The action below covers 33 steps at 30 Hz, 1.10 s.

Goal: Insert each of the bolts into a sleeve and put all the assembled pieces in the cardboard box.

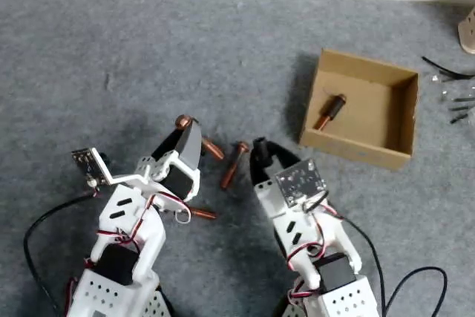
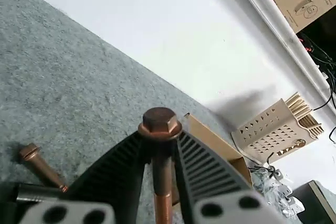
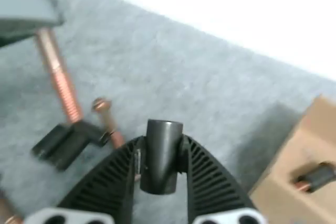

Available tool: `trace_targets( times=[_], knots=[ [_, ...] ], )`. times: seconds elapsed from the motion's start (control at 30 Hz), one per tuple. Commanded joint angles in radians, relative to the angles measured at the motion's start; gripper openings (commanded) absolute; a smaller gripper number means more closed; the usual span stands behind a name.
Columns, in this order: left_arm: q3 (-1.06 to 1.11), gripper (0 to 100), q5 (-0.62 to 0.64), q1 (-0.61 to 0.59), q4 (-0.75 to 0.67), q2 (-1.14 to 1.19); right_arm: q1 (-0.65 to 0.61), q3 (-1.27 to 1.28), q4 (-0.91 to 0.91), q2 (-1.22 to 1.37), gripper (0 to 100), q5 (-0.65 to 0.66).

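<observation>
Item 1: left tool (image 2: pixel 160 137), closed on a copper bolt (image 2: pixel 163 182), hex head protruding past the fingertips, held above the grey tabletop (image 1: pixel 111 50).

Item 2: right tool (image 3: pixel 161 142), closed on a black sleeve (image 3: pixel 159 158), open end outward, just beside the left tool.

Item 3: loose bolt (image 1: pixel 234 165), lying on the tabletop between the two tools.

Item 4: second loose bolt (image 1: pixel 202 214), lying beside the left arm.

Item 5: cardboard box (image 1: pixel 356 154), right of both arms, containing one assembled piece (image 1: pixel 331 111), bolt within sleeve, lying slantwise.
</observation>
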Motion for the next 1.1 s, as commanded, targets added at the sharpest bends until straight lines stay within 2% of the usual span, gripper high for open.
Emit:
trace_targets(
  times=[0.0, 0.07, 0.17, 0.27, 0.37, 0.53, 0.77, 0.93, 1.07],
  knots=[
    [0.012, 0, -0.037, -0.010, -0.031, 0.004, -0.054, 0.102, 0.008, -0.018, 0.3, -0.026],
    [0.019, 0, -0.037, -0.010, -0.032, 0.004, -0.082, 0.102, 0.019, -0.041, 0.3, -0.026],
    [0.019, 0, 0.051, -0.012, -0.034, 0.004, -0.105, 0.094, 0.071, -0.056, 0.3, -0.026],
    [0.012, 0, 0.104, -0.065, -0.034, 0.004, -0.124, 0.096, 0.077, -0.054, 0.3, -0.026],
    [0.010, 0, 0.101, -0.102, -0.035, 0.004, -0.160, 0.102, 0.079, -0.053, 0.3, -0.023],
    [0.021, 0, 0.101, -0.101, -0.031, 0.004, -0.197, 0.102, 0.079, -0.053, 0.3, 0.097],
    [0.021, 0, 0.064, -0.094, -0.029, 0.008, -0.219, 0.102, 0.081, -0.053, 0.3, 0.081],
    [0.021, 0, 0.015, -0.008, 0.017, 0.005, -0.259, 0.102, 0.081, -0.053, 0.3, 0.086],
    [0.021, 0, 0.011, 0.007, 0.015, 0.005, -0.263, 0.102, 0.079, -0.053, 0.3, 0.086]
  ],
)
